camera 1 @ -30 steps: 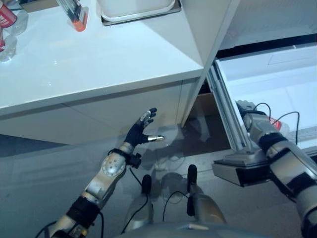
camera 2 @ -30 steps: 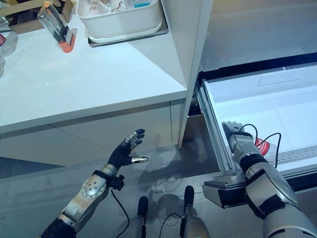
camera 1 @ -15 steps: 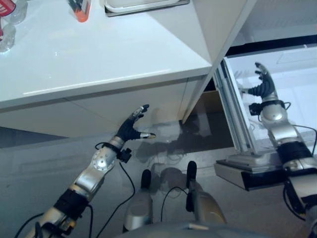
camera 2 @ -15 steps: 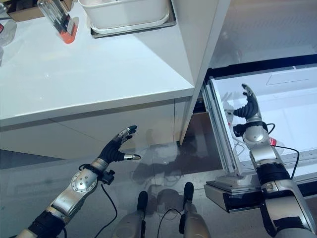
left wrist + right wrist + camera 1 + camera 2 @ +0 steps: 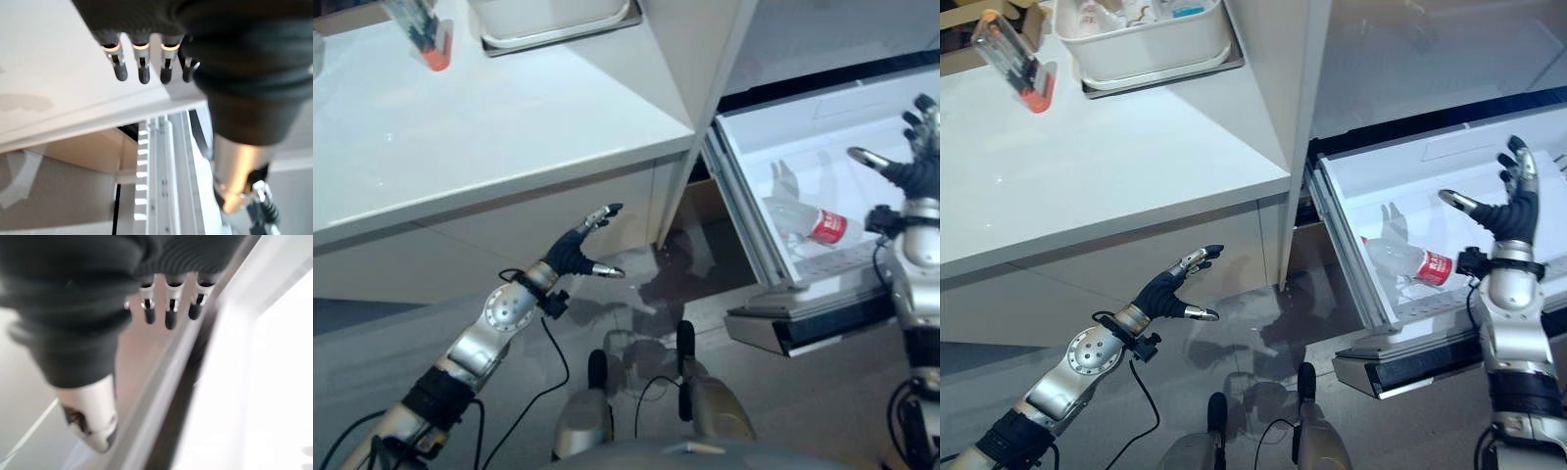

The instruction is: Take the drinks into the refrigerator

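A clear plastic bottle with a red label point(image 5: 1408, 262) lies on its side in the pulled-out white refrigerator drawer point(image 5: 1449, 162). Above the drawer's right part my right hand point(image 5: 1508, 208) is raised and open, fingers spread, apart from the bottle. My left hand point(image 5: 1167, 291) hangs open low in front of the white counter's face, holding nothing. The bottle point(image 5: 819, 223) lies near the drawer's front wall.
A white counter point(image 5: 1107, 166) stands at the left, bearing a white bin of items point(image 5: 1141, 39) on a tray and a clear upright holder with an orange base point(image 5: 1013, 59). The open drawer's rail and front panel point(image 5: 1400, 357) jut out towards me.
My right hand has lifted away to the right and let go of the bottle, which now lies in the drawer. The camera has shifted. The left hand stays about where it was.
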Tool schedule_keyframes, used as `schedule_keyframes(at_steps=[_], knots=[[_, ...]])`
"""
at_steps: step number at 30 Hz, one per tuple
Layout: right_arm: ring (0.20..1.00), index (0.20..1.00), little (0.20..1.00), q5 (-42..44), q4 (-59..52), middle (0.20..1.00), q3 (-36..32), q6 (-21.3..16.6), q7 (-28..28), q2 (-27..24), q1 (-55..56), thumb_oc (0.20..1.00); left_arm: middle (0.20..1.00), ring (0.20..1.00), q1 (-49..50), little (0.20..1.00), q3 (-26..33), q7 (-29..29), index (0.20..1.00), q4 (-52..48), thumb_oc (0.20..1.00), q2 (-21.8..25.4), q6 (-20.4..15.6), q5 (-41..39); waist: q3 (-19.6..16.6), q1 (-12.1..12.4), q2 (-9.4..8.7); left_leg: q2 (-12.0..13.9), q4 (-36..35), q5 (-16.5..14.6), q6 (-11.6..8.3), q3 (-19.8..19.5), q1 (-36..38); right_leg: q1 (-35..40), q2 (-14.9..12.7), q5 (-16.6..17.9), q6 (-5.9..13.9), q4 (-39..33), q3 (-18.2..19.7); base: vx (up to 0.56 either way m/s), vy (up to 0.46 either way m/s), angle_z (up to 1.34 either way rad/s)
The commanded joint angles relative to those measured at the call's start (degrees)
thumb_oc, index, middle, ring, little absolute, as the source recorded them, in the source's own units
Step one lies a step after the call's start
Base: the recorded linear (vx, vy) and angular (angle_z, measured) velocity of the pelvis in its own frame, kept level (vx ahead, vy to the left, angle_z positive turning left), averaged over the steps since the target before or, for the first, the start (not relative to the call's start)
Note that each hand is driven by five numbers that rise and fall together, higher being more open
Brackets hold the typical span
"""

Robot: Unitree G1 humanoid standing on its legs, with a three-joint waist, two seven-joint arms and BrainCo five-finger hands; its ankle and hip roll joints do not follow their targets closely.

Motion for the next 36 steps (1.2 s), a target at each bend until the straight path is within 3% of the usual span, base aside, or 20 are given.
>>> schedule_keyframes(at_steps=[1,9,10,17,18,19,27,29,31,36], knots=[[1.000,1.000,1.000,3.1,2.1,1.000,-3.9,-2.4,-0.8,-4.8,3.9,1.000,1.000,1.000,1.0,1.000,0.9,-1.2,1.000,-1.2,1.000,0.3,-3.5,-1.2,-5.4,-1.8,-0.70,-3.6,1.3,0.2,4.78,0.1,-5.4,0.2,-0.2,-6.0,3.78,4.6,2.1,0.01,0.010,-0.18],[1.000,1.000,1.000,2.7,19.2,1.000,-11.7,-0.5,-1.5,-6.8,11.7,1.000,1.000,1.000,4.2,1.000,4.0,-2.3,1.000,-0.5,1.000,-1.6,-3.1,-2.8,-6.8,-3.6,-0.83,-3.5,1.7,-0.8,4.94,2.1,-4.3,0.4,0.5,-5.7,4.05,4.4,4.4,0.02,0.013,-0.19],[1.000,1.000,1.000,3.8,24.4,1.000,-13.4,0.1,-1.7,-6.1,13.2,1.000,1.000,1.000,4.5,1.000,4.6,-2.2,1.000,0.0,1.000,-2.4,-2.9,-2.8,-7.0,-4.2,-0.82,-3.5,1.8,-1.0,5.02,2.3,-4.1,0.4,0.5,-5.7,4.11,4.5,4.6,0.03,0.015,-0.19],[1.000,1.000,1.000,4.8,31.5,1.000,-14.7,0.7,-0.7,-3.3,16.5,1.000,1.000,1.000,4.4,1.000,5.0,-1.9,1.000,1.7,1.000,-4.3,-2.6,-1.8,-7.2,-5.0,-0.47,-3.7,1.8,-1.4,5.25,3.0,-3.6,0.6,0.6,-5.6,4.36,4.5,5.7,0.02,0.012,-0.12],[0.426,0.426,0.426,3.7,33.0,0.426,-13.9,1.5,-0.7,-1.9,17.4,0.426,1.000,1.000,4.5,1.000,5.1,-2.0,1.000,1.5,1.000,-4.6,-2.4,-1.7,-7.2,-5.1,-0.27,-3.7,1.9,-1.4,5.30,3.2,-3.5,0.5,0.6,-5.5,4.37,4.6,5.9,0.01,0.006,-0.15],[0.200,0.200,0.200,2.3,34.1,0.200,-13.0,2.1,-0.5,-1.2,18.0,0.200,1.000,1.000,4.3,1.000,5.1,-2.1,1.000,1.6,1.000,-4.9,-2.4,-1.6,-7.1,-5.0,-0.19,-3.7,1.9,-1.4,5.33,3.3,-3.5,0.5,0.6,-5.5,4.36,4.6,5.9,0.01,0.006,-0.15],[0.200,0.200,0.200,-10.5,33.6,0.200,-1.2,6.6,0.5,4.8,15.6,0.200,1.000,1.000,3.7,1.000,3.4,-3.6,1.000,0.8,1.000,-3.8,-1.8,-2.0,-6.8,-4.1,0.77,-4.1,2.1,-1.2,5.44,2.5,-3.8,0.9,-0.1,-5.5,4.28,4.2,4.9,0.00,0.002,-0.02],[0.200,0.200,0.200,-14.7,34.7,0.200,7.6,7.7,2.7,4.7,9.5,0.200,1.000,1.000,4.0,1.000,2.3,-4.1,1.000,0.7,1.000,-3.0,-1.7,-2.8,-6.6,-2.2,1.11,-4.3,2.2,-0.9,5.41,1.8,-4.4,1.0,-0.4,-5.3,4.27,3.9,4.1,-0.01,-0.008,0.02],[0.200,0.200,0.200,-15.2,34.3,0.200,9.5,7.7,2.9,4.6,7.9,0.200,1.000,1.000,4.2,1.000,2.5,-4.1,1.000,0.5,1.000,-2.7,-1.7,-3.1,-6.5,-2.2,1.03,-4.3,2.3,-0.8,5.37,1.6,-4.6,0.9,-0.5,-5.3,4.26,3.9,3.9,-0.01,-0.011,0.04],[0.200,0.200,0.200,-19.9,24.4,0.200,21.9,8.0,3.5,4.6,-4.7,0.200,1.000,1.000,4.4,1.000,2.0,-1.8,1.000,-0.3,1.000,-2.9,-1.7,-3.3,-5.7,1.5,0.93,-4.7,2.1,0.3,5.28,-0.3,-6.2,0.8,-1.1,-5.0,4.07,3.6,1.6,-0.01,-0.025,0.21]])
